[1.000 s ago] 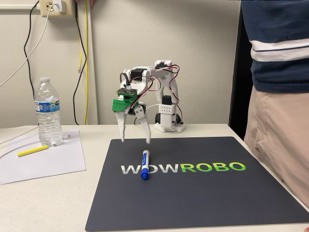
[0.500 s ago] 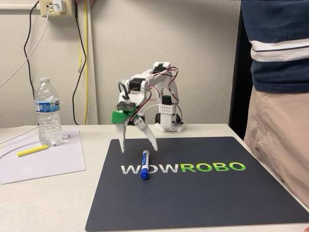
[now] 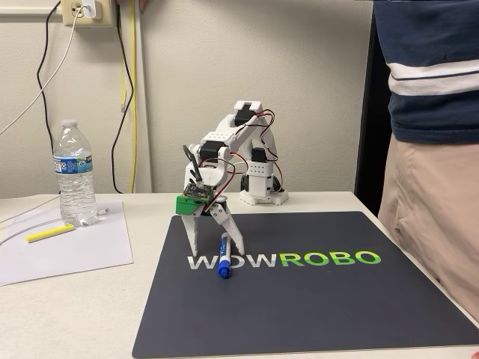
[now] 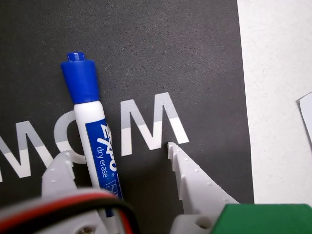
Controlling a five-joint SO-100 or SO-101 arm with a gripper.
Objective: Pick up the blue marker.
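Observation:
The blue marker (image 3: 224,258) lies on the black mat (image 3: 314,299), on the first O of the "WOWROBO" print, with its blue cap toward the camera in the fixed view. My gripper (image 3: 217,250) is open and low over the mat, one white finger on each side of the marker's far end. In the wrist view the marker (image 4: 89,109) runs up from between the fingers of the gripper (image 4: 117,151), close to the left finger (image 4: 58,170) and well apart from the right finger (image 4: 187,170). Nothing is gripped.
A water bottle (image 3: 75,176) stands at the left on a sheet of paper (image 3: 67,254), with a yellow highlighter (image 3: 50,233) beside it. A person (image 3: 430,149) stands at the table's right edge. Cables hang down the wall behind.
The arm has reached forward and down. The open gripper has dropped from above the mat's far edge to straddle the marker's far end. The marker has not moved.

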